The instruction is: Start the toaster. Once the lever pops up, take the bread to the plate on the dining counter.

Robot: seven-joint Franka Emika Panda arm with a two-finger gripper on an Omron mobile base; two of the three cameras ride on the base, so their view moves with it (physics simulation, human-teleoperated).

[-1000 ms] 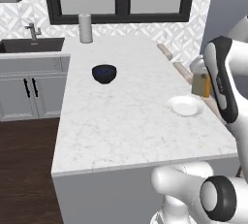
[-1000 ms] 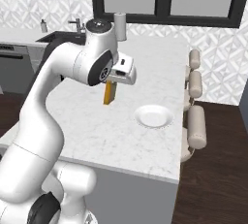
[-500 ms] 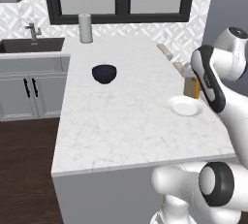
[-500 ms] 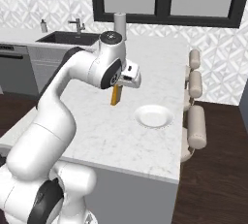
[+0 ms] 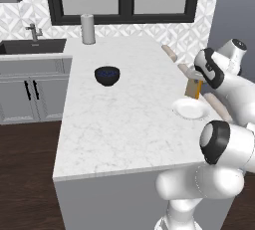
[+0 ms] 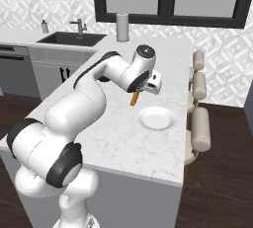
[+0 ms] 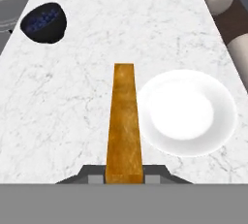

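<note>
My gripper (image 6: 138,92) is shut on the bread (image 6: 134,98), a golden-tan slice hanging edge-down above the dining counter (image 6: 111,135). In the hand view the bread (image 7: 124,121) rises between the two fingertips of the gripper (image 7: 124,177), just left of the white plate (image 7: 186,113). From the left base view the gripper (image 5: 195,77) holds the bread (image 5: 193,89) above the far edge of the plate (image 5: 188,108). The plate (image 6: 157,118) sits bare near the counter's stool side. The toaster and its lever are out of view.
A dark blue bowl (image 5: 107,75) stands mid-counter, also seen as the bowl (image 7: 43,22) at the hand view's upper left. A paper towel roll (image 5: 88,29) stands at the back. Stools (image 6: 200,128) line the counter's right side. A sink (image 6: 71,38) lies behind on the left.
The arm has carried the bread sideways across the counter toward the plate and a little lower. The grip has not changed, and the bowl and plate have stayed put.
</note>
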